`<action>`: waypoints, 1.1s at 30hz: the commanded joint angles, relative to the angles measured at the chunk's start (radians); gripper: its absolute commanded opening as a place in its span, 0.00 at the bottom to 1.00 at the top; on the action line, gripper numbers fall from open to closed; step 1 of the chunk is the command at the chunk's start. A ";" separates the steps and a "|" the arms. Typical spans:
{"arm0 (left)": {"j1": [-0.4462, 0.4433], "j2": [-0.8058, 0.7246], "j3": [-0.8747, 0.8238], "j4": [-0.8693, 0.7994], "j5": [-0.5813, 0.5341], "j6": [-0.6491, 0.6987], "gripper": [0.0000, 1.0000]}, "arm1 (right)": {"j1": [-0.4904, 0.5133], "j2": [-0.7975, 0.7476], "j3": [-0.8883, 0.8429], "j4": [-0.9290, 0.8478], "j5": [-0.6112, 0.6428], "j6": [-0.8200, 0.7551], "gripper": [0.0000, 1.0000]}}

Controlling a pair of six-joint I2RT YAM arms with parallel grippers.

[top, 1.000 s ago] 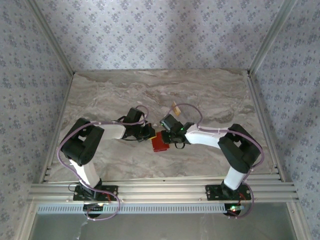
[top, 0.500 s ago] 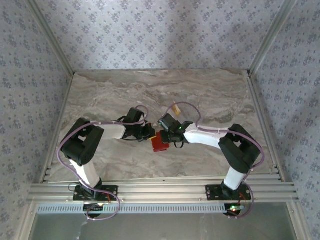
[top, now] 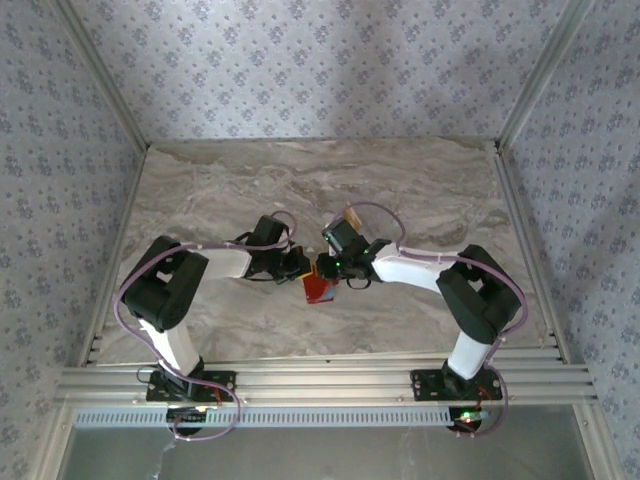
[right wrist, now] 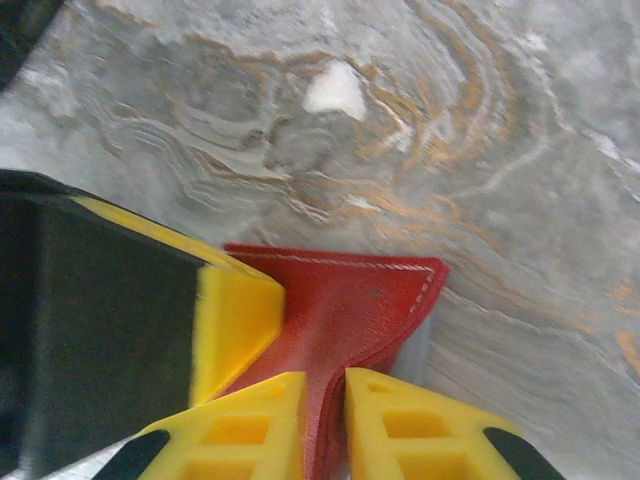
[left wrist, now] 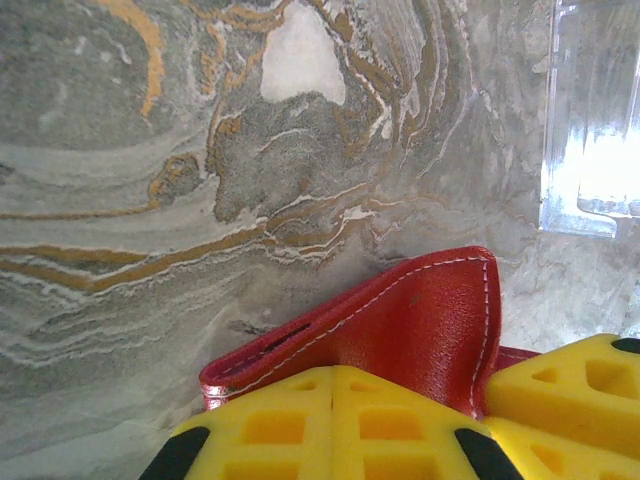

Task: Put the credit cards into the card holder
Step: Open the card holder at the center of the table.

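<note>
I have the small red stitched-leather card holder (top: 318, 290) between both claws near the middle of the veined grey marble table (top: 200, 190), in front of the two arm bases. The left gripper (left wrist: 333, 400) is clamped tight on one flap. From its wrist camera the red leather stands up just past the yellow pads, folded into a ridge. The right gripper (right wrist: 325, 400) is part open around the opposite flap, and the leather runs straight down between its yellow fingers (right wrist: 400, 420).

I judge that a two-sided hold is meant to part the flaps, so that a pocket gapes for a card while the wallet cannot slide on the smooth stone.

A pale grey edge shows under the red flap in the right wrist view. I cannot tell whether it is a card or the lining. A small tan rectangle (top: 350, 213) lies on the marble beyond the right wrist, likely the tan-yellow credit card, not yet loaded.
</note>
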 commanded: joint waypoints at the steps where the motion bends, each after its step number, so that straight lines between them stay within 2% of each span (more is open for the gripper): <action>1: -0.013 0.072 -0.038 -0.068 -0.107 -0.005 0.00 | 0.021 0.040 0.006 0.108 -0.110 0.017 0.20; 5: -0.012 0.071 -0.038 -0.063 -0.103 -0.006 0.00 | 0.022 0.043 0.004 0.090 -0.098 0.022 0.19; 12: -0.007 0.067 -0.046 -0.047 -0.089 -0.015 0.00 | 0.033 0.016 0.016 -0.027 0.003 0.024 0.15; 17: -0.004 0.065 -0.049 -0.044 -0.089 -0.017 0.00 | 0.042 -0.011 0.001 -0.062 0.033 0.027 0.22; 26: -0.004 0.069 -0.049 -0.043 -0.090 -0.018 0.00 | 0.056 0.003 0.008 -0.109 0.077 0.025 0.25; 29: -0.004 0.069 -0.051 -0.041 -0.090 -0.018 0.00 | 0.063 0.004 0.014 -0.128 0.112 0.019 0.20; 33: -0.004 0.068 -0.051 -0.041 -0.090 -0.020 0.00 | 0.067 0.007 0.015 -0.132 0.133 0.019 0.07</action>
